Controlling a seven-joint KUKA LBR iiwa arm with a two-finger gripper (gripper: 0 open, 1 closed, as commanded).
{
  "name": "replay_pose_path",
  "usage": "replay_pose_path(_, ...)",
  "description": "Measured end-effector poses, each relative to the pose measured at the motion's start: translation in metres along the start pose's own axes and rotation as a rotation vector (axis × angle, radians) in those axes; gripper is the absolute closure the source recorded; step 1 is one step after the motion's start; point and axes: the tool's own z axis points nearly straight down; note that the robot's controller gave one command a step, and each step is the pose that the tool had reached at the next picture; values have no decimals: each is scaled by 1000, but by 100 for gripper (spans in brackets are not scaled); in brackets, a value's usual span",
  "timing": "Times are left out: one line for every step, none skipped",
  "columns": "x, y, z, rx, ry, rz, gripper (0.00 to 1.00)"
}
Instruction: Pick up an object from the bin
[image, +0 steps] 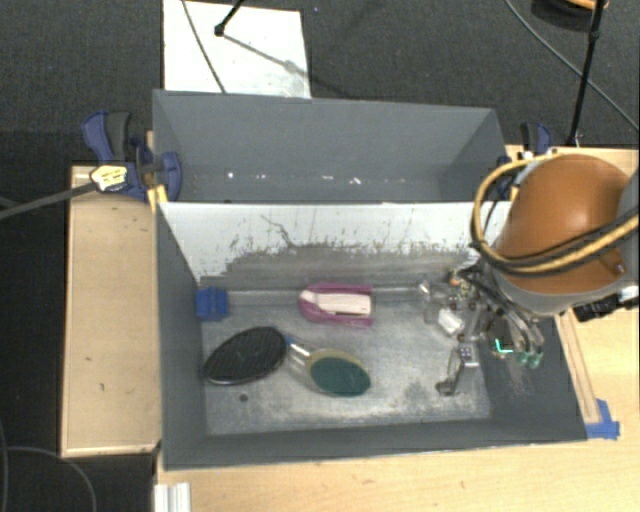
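Green round pad (340, 376) nr front, well left of pincer (452, 380); pincer state unclear.

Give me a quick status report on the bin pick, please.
Gripper down at right side of bin, over bare floor. Nearest thing: green round pad, mid-bin. Nothing between.

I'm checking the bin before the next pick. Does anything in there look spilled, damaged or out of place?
Nothing stands out. The blue block, the pink and purple case, the black oval brush and the green round pad lie on the floor of the bin, none visibly broken. The gripper is over bare floor at the right.
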Motion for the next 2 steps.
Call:
replay_pose_path(4,17,34,0,-5,-333,0)
replay_pose_path(-35,74,135,-2,-3,-376,0)
